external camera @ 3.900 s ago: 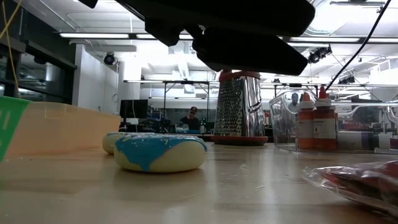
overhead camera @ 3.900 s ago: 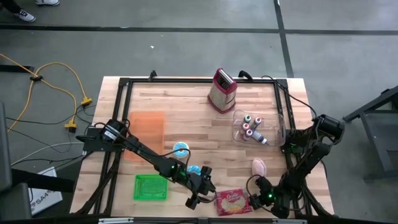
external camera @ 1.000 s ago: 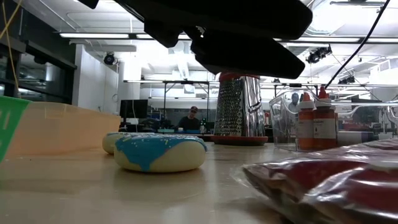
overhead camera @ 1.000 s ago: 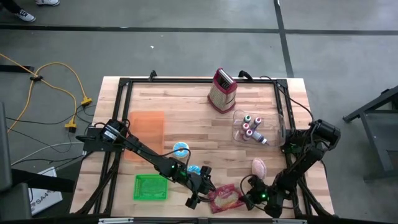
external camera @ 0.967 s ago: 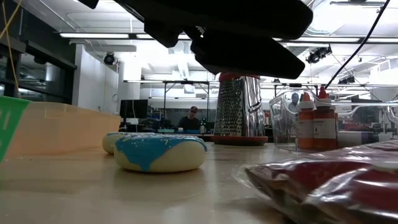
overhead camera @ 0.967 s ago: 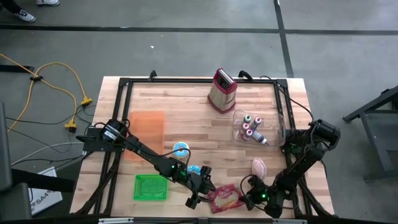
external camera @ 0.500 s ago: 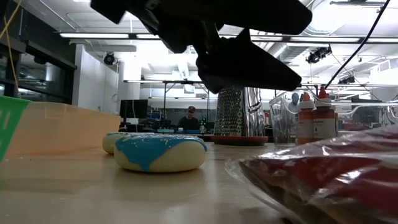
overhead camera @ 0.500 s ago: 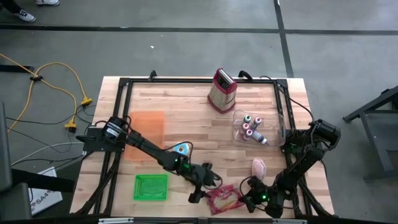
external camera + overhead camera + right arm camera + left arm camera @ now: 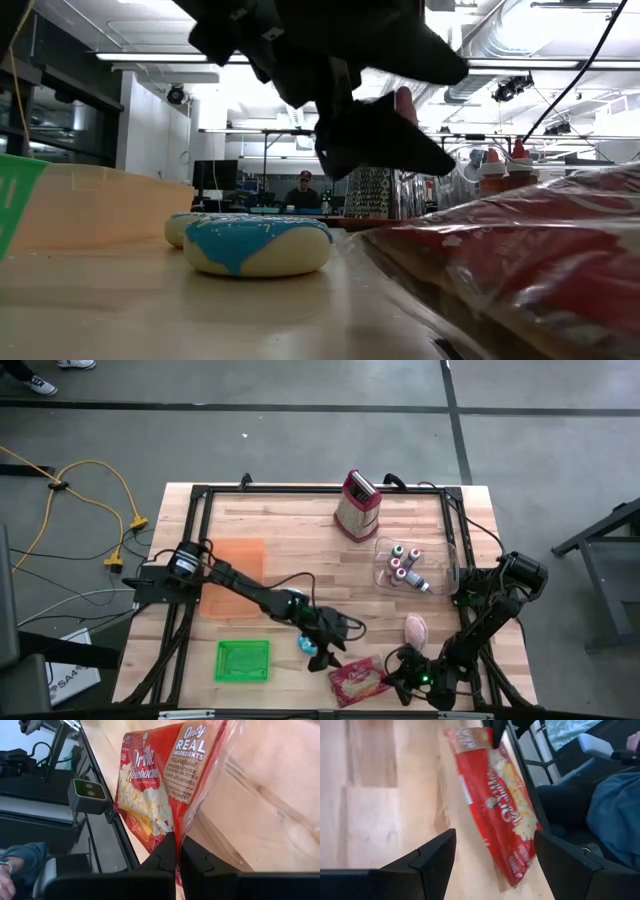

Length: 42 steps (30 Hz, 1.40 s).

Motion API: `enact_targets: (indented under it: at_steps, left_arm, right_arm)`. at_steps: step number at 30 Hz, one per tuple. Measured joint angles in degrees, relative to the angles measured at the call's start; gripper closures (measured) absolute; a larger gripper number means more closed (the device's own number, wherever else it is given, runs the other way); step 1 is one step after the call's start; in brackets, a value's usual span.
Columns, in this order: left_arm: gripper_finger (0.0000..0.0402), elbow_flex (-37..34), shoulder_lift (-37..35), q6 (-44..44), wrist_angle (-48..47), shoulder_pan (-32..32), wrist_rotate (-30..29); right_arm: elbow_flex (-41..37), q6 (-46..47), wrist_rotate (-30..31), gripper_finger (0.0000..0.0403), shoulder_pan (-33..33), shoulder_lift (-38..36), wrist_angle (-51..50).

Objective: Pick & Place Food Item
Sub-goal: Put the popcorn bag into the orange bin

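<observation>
The right gripper (image 9: 392, 682) is pinching the red popcorn bag (image 9: 356, 679) at the table's near edge, while the left gripper (image 9: 330, 643) (jaws spread, empty) is now hovering beside it, having turned and shifted slightly. Farther back, a clear bin (image 9: 447, 564) is holding small bottles (image 9: 404, 568).

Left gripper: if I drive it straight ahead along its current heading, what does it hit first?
Most likely the red popcorn bag, which lies straight ahead of the open left gripper near the table's front edge, its far end pinched by the right gripper. Depth is hard to judge, so approach slowly.
</observation>
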Motion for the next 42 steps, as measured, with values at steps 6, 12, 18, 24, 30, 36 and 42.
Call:
enact_targets:
  at_steps: [6,12,18,24,30,36,42]
  left_arm:
    - [0.0140,0.0,0.0,-0.4,-0.3,1.3,3.1]
    - [0.0140,0.0,0.0,-0.4,-0.3,1.7,4.3]
    - [0.0140,0.0,1.0,-2.1,0.5,1.7,7.8]
    - [0.0140,0.0,4.0,-4.1,2.4,1.7,10.5]
    - [0.0140,0.1,4.8,-5.0,4.3,2.0,12.5]
    - [0.0140,0.1,4.9,-6.0,6.4,2.0,14.5]
    - [0.0140,0.1,4.9,-6.4,6.8,2.0,15.3]
  right_arm:
    - [0.0,-2.4,2.0,0.0401,-0.1,0.0,0.3]
    - [0.0,-4.0,4.2,0.0401,-0.7,0.0,0.5]
    - [0.0,-7.5,3.8,0.0401,-2.2,0.0,2.9]
    - [0.0,-8.6,3.7,0.0401,-2.6,0.0,3.9]
    - [0.0,-10.0,3.9,0.0401,-2.9,0.0,4.6]
    - [0.0,-11.9,4.0,0.0401,-3.9,0.0,5.6]
    - [0.0,-14.9,4.4,0.0401,-5.0,0.0,7.2]
